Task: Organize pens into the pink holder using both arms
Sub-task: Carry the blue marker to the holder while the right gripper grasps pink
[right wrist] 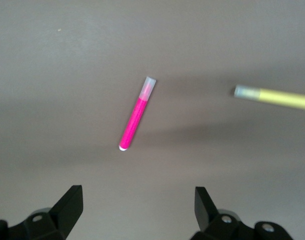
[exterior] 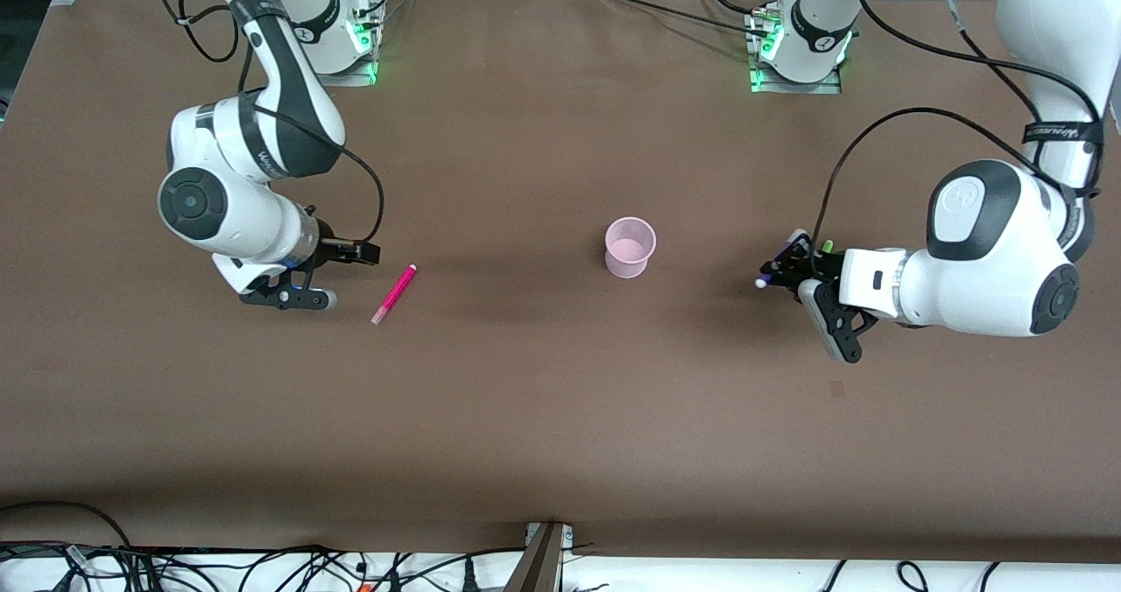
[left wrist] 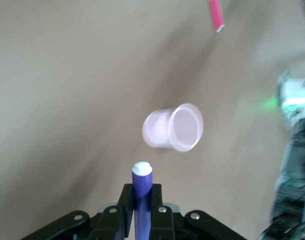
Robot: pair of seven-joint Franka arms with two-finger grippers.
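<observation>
— Brown cloth covers the whole desk (exterior: pixel 543 417), and the white strip along the edge nearest the camera holds cables and a bracket. How much of the job looks done?

— By my reading, very little. The pink holder (exterior: pixel 630 246) stands upright around the middle of the desk, and I see no pen in it from the front or in the left wrist view.

— Where are the pens?

— Working up from that near edge: the pink pen (exterior: pixel 394 294) lies flat toward the right arm's end, just beside the right gripper (exterior: pixel 302 287). That gripper hangs well above the cloth with its fingers spread wide and nothing between them. A yellow pen (right wrist: pixel 277 97) lies near the pink one; only the right wrist view shows it.

— And the left arm?

— The left gripper (exterior: pixel 793 268) pinches the purple pen (left wrist: pixel 141 197) toward the left arm's end, pale tip aimed at the holder. A green pen (exterior: pixel 826 246) peeks out just beside it; whether it lies on the cloth I cannot tell.

— So what is left?

— All four pens, I judge. The purple one is closest to going in.
</observation>
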